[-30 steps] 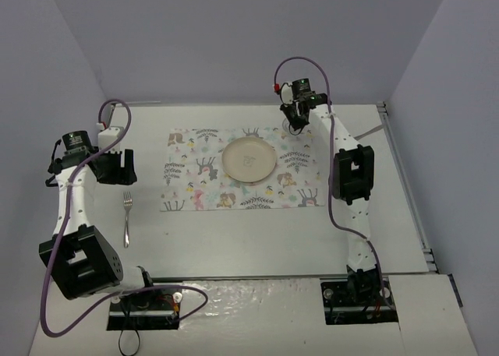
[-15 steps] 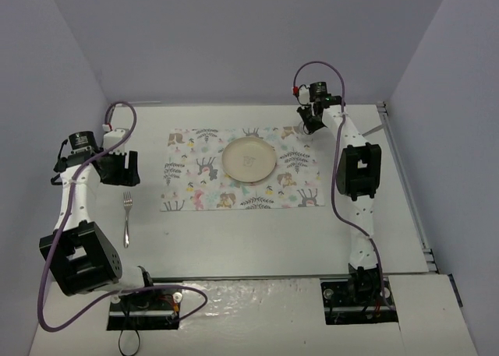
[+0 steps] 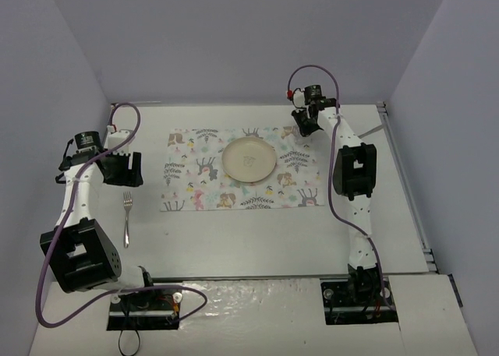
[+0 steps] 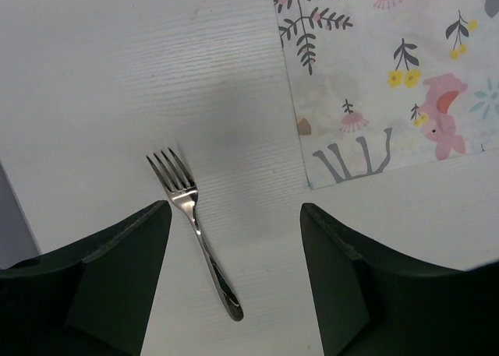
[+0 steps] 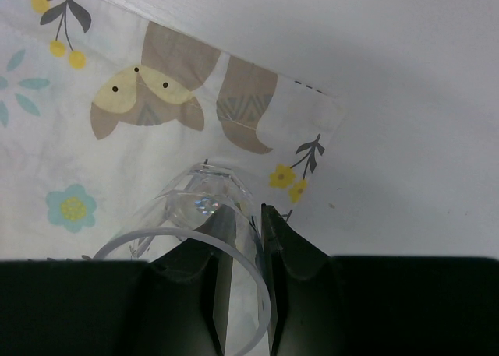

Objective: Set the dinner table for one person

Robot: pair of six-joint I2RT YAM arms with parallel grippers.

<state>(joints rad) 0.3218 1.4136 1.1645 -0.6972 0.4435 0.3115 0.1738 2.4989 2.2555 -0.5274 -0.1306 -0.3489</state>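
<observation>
Rim of glass (image 5: 187,216) clamped in right pincer (image 5: 243,223) at printed cloth's (image 5: 93,138) far right corner; counter (image 5: 421,99) lies beneath cloth. Thin rim pinch may slip, toppling glass. Left pincer (image 4: 234,208) apart, over fork (image 4: 195,216) left of cloth.

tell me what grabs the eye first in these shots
First, the animal-and-leaf printed cloth mid-table, with a round plate on it. At its far right corner the right tool pinches the wall of a clear glass. A fork lies on the bare dinner table left of the cloth, under the open left tool.
</observation>
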